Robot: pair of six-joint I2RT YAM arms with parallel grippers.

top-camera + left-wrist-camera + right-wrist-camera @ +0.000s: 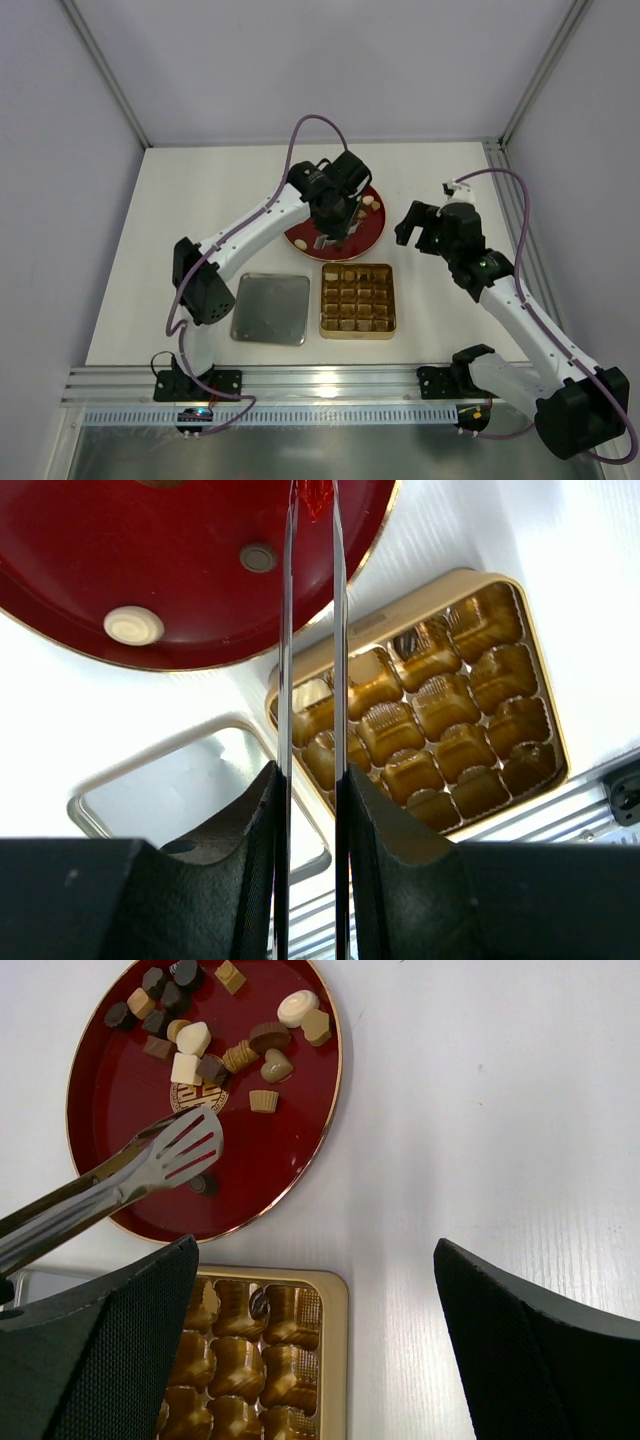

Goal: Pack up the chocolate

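Top external: left claw (331, 226) over plate (372, 236)

The left arm (250, 222) stretches from its base toward one o'clock, wrist bent over. The left end effector (333, 222) points down, fingers narrowed onto a pair of metal tongs (150, 1165). The right arm (520, 310) leans toward eleven o'clock. The right end effector (418, 228) tips downward, jaws spread wide and gripping nothing.
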